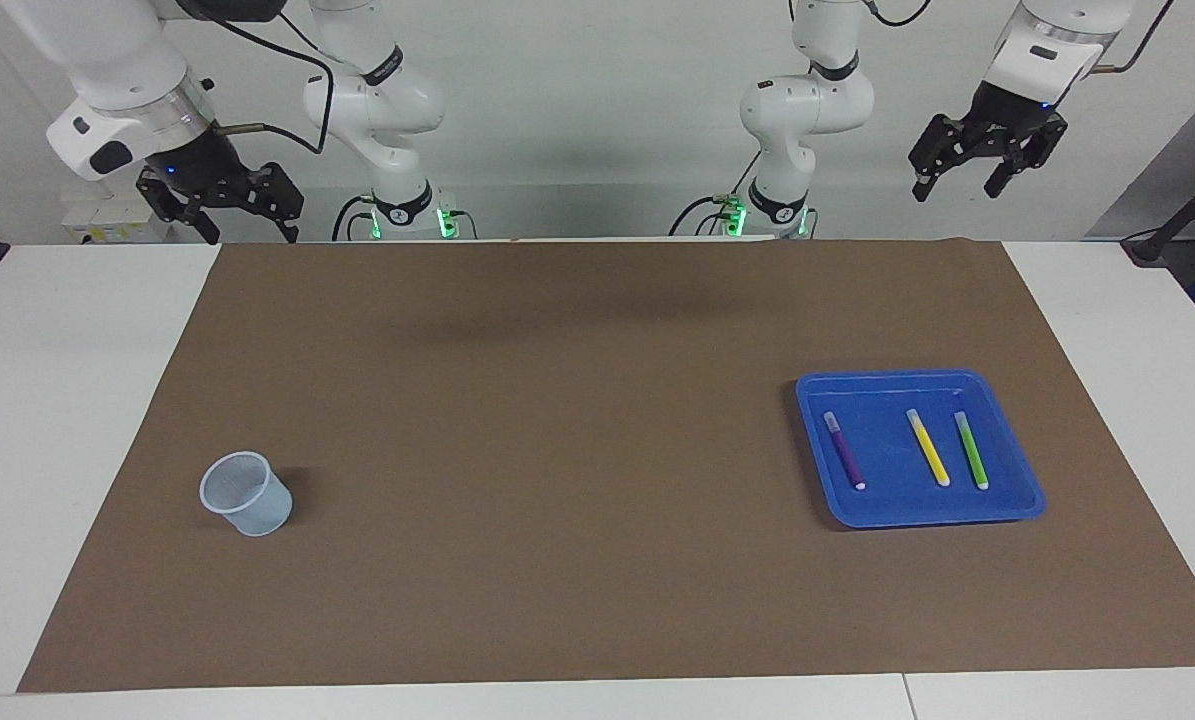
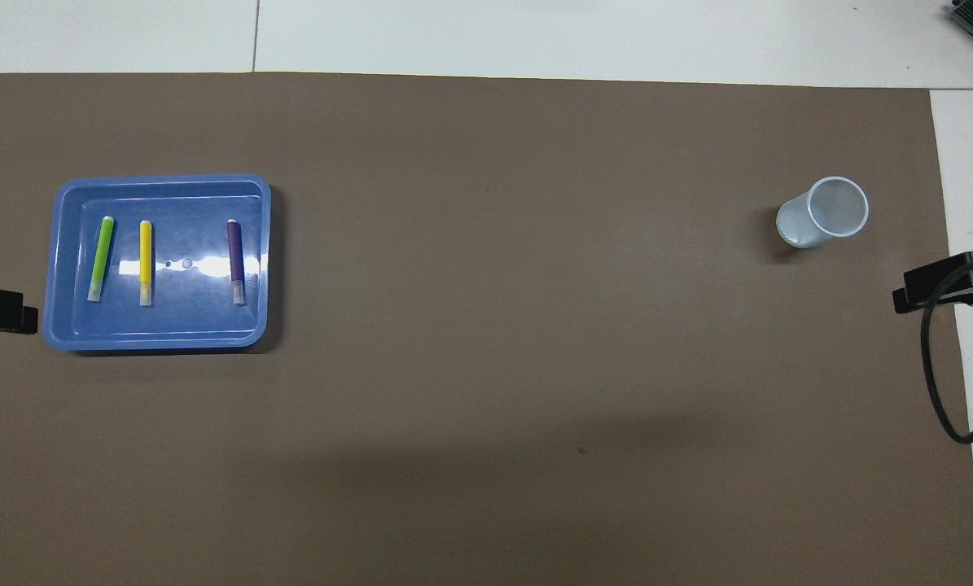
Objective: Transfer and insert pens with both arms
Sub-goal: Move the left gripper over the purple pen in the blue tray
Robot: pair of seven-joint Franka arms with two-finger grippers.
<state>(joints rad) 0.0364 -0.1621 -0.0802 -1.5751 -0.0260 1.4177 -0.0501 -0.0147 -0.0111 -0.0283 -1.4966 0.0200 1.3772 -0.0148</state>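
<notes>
Three pens lie side by side in a blue tray at the left arm's end of the table: purple, yellow and green. Each has a pale cap end. My left gripper hangs open and empty, high above the table's robot-side edge near the tray's end. Its black tip shows at the overhead view's edge. Above the same edge at the other end, my right gripper is open and empty, with its tip high above the table, well clear of a pale cup.
The pale plastic cup stands upright at the right arm's end, mouth up. A brown mat covers most of the white table. A black cable hangs from the right arm.
</notes>
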